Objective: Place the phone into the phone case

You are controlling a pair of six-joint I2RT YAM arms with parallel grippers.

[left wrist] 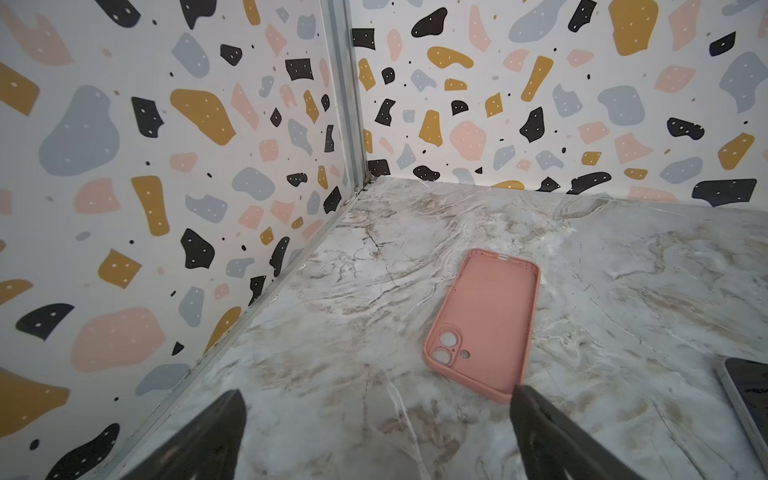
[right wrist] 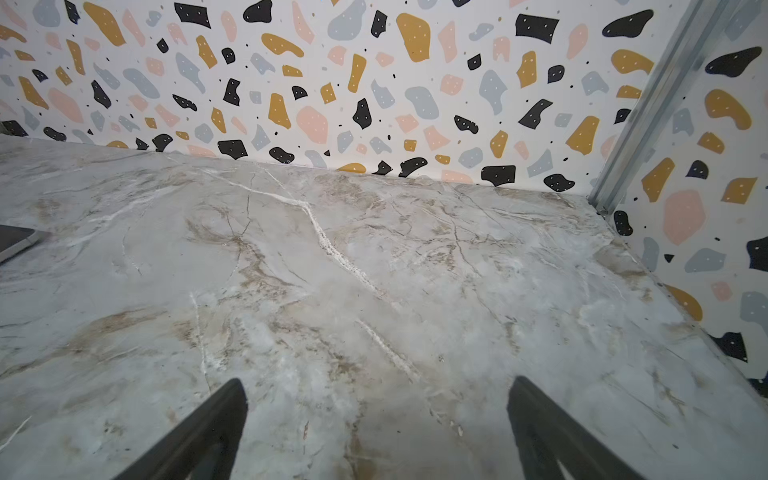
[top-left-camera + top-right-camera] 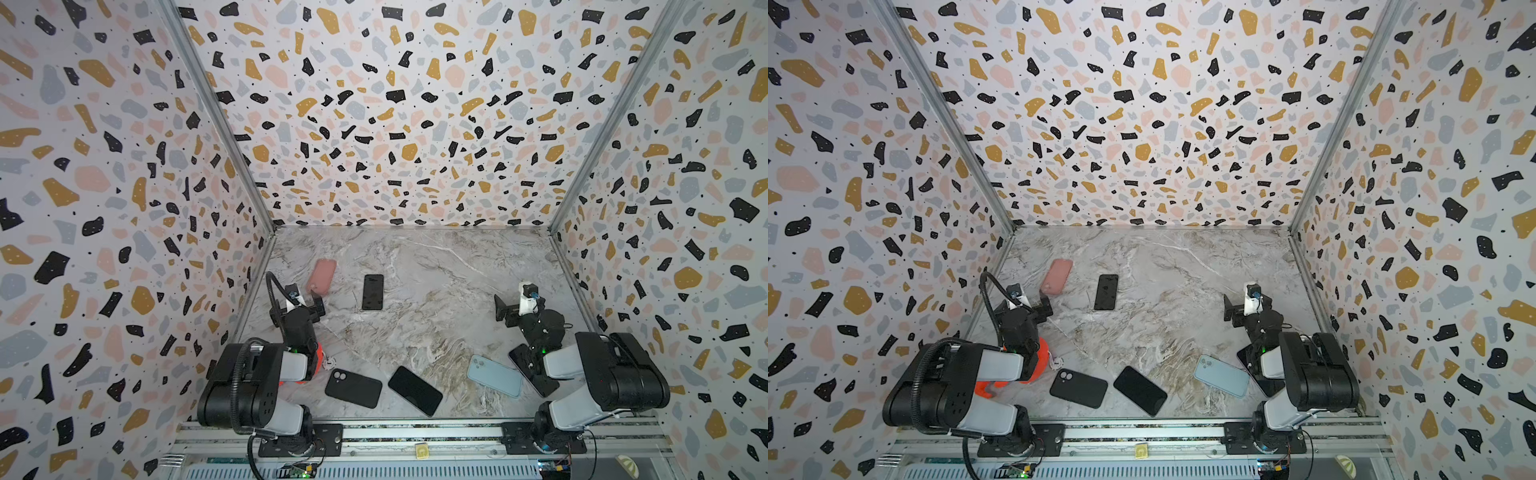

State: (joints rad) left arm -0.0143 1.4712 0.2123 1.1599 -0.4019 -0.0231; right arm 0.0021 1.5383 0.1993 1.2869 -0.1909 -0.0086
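Both end effectors are seen spread wide and empty — nothing is gripped on either side. The left end effector (image 1: 376, 419) is poised low over the desk (image 3: 436, 266), one finger (image 1: 540, 419) tip just at the near corner of the pink phone case (image 1: 484, 324), which lies cavity-up with its camera cutout toward the wrist camera. In a top view the case (image 3: 321, 276) sits at about ten o'clock from the desk's centre, and the dark phone (image 3: 372, 292) lies just beside it, toward three o'clock of the case, screen up and untouched. The right end effector (image 2: 376, 415) is held over bare desk at roughly three o'clock, well apart from both.

The step in hand is judged to be the first approach. It is best done with the case steadied by the left side while the phone is taken by its long edges — a flat, slippery slab, so a low, square pinch is called for. Camera end should be matched to the cutout before anything is pressed home.
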